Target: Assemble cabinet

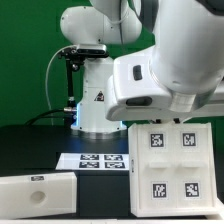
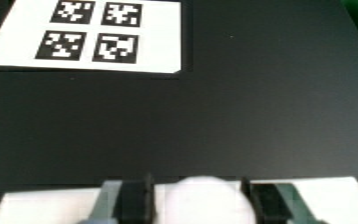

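In the exterior view, the glossy white robot arm (image 1: 165, 65) leans over a matte white slab panel (image 1: 170, 168) with four black-and-white square tags, which sits on the exterior view's right of the black table (image 1: 40, 150). A long matte white box part (image 1: 38, 190) lies well apart from it on the left. The marker board (image 1: 100, 160) lies between them, further back. The panel hides most of the gripper here.

In the wrist view, the gripper (image 2: 190, 200) has its grey fingers (image 2: 131, 200) set apart around a rounded white piece (image 2: 202, 190) — presumably a small separate part. Whether they are actually pressing on it cannot be told. The marker board (image 2: 87, 35) lies beyond across bare table (image 2: 194, 120).

The assembly seems to be at an early stage — the parts lie separate, and nothing visibly joined.
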You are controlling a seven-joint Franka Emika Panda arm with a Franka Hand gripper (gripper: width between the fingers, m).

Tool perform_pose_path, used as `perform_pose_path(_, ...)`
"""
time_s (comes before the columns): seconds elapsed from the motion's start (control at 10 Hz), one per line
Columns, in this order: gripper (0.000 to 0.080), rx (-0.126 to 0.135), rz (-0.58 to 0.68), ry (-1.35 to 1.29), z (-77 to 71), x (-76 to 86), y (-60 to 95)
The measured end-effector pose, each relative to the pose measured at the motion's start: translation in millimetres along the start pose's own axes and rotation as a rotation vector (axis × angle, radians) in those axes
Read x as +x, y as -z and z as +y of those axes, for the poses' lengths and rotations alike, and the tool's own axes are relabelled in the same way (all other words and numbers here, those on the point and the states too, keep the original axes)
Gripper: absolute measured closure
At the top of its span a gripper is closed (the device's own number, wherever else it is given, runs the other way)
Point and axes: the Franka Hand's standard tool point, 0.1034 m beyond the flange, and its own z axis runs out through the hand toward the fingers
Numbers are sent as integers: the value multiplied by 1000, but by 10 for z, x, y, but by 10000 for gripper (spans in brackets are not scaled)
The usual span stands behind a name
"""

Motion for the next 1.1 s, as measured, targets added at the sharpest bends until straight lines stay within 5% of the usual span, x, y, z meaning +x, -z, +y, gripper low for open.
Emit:
perform_pose_path(0.6,578,1,21,1,7,100,-24)
perform_pose_path(0.7,403,1,20,0,9,99,-24)
perform_pose_path(0.8,403,3,6,-12,2,55,1)
perform_pose_path(1.0,90,9,-8,-38,24,-54,41)
perform_pose_path(1.1,90,6,-6,-40,27,-22,67)
